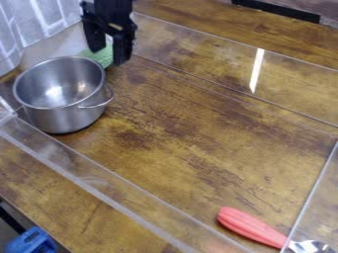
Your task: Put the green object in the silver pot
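end effector (110, 42) is down at the back-left of the surface (199, 119), black fingers pointing down and set a little apart, straddling or right against the green object (95, 54). can't tell from this angle whether the pads are actually touching it or have any grip; nothing looks lifted, so i'd call it mid-grasp, not holding yet. to do this step well: centre the lump between the fingers before closing, since most of it sits on the left side of the end effector as seen here and an off-centre pinch would likely squirt it out sideways. close gently, it looks soft and will probably deform rather than resist. then lift straight up enough to clear the rolled rim before moving across, as the silver pot (57, 92) is just beside it, toward the front-left, and dragging low could clip the rim or the side handle. release over the middle of the pot, not the edge. the green object itself: small, light green, rounded, only a sliver visible behind and left of the fingers, resting on the surface just behind the pot's rim, outside the pot. pot is upright, shiny, empty as far as i can see. a red-orange elongated thing (251, 226) lies well apart at the front-right, not relevant.
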Tool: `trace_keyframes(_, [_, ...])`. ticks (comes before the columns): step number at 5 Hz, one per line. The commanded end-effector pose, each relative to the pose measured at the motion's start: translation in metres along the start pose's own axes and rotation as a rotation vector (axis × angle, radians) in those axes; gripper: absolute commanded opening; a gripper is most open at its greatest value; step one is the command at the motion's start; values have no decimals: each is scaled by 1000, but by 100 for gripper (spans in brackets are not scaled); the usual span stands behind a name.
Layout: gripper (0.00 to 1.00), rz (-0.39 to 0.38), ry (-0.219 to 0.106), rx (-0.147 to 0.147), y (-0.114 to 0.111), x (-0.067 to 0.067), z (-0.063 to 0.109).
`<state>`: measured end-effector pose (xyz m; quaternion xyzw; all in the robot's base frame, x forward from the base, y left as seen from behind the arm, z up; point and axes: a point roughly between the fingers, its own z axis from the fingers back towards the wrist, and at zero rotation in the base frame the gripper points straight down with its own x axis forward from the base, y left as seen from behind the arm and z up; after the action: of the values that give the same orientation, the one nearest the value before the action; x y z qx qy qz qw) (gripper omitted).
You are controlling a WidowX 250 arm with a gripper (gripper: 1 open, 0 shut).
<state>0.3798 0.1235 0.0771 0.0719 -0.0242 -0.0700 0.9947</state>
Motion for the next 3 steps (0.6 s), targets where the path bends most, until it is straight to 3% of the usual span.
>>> trace_keyframes(1, [100, -29, -83, 24, 0, 13, 23])
trace_keyframes(2, [100, -18, -98, 31, 2, 20, 29])
trace_keyframes(3, [100, -91, -117, 20, 6, 32, 13])
